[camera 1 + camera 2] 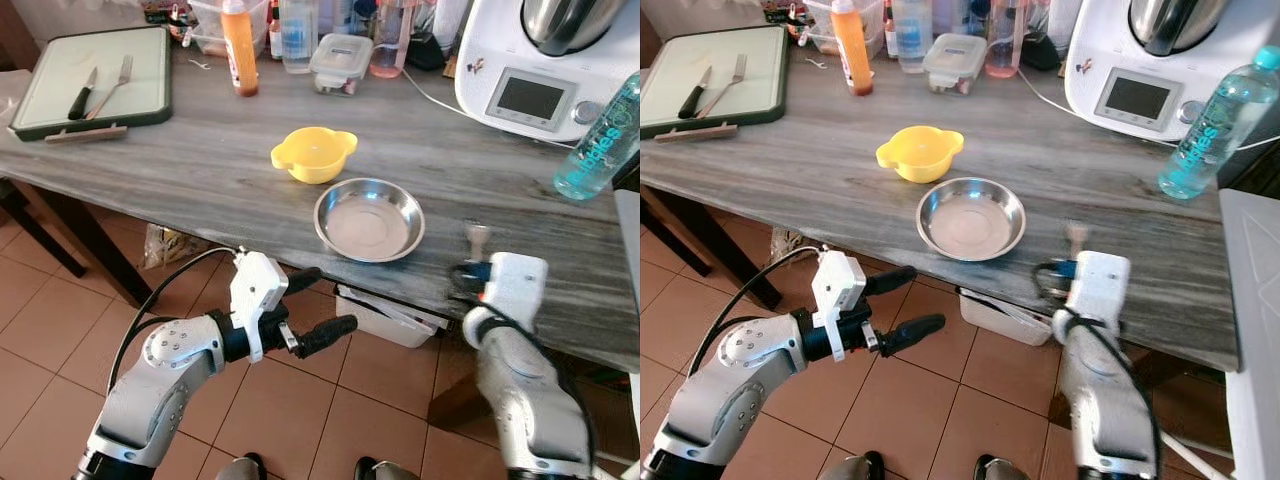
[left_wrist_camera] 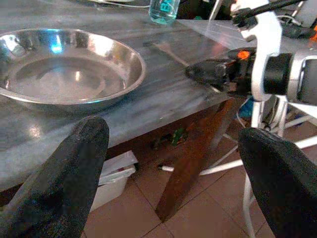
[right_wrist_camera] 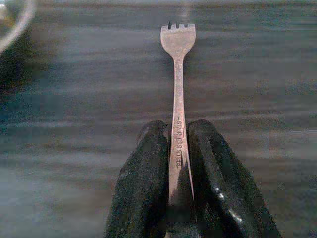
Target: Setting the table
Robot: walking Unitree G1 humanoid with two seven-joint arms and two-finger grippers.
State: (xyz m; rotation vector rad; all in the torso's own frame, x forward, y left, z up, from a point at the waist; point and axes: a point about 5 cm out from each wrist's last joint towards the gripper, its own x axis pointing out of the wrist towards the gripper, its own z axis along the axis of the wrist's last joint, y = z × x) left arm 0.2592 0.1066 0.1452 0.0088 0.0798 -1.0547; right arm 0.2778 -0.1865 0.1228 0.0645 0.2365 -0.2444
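Note:
A steel bowl (image 1: 369, 219) sits near the front edge of the grey wooden table (image 1: 200, 170), with a yellow bowl (image 1: 313, 153) just behind it. My right gripper (image 3: 178, 136) is shut on the handle of a metal fork (image 3: 177, 74), held low over the tabletop to the right of the steel bowl; the fork's head (image 1: 477, 236) pokes out past the wrist. My left gripper (image 1: 315, 305) hangs open in front of the table edge, below and left of the steel bowl (image 2: 64, 69).
A green-rimmed tray (image 1: 95, 80) with a knife and a fork lies at the far left. An orange bottle (image 1: 239, 47), jars and a lidded box (image 1: 340, 62) line the back. A white kitchen machine (image 1: 540, 60) and a blue water bottle (image 1: 600, 140) stand right.

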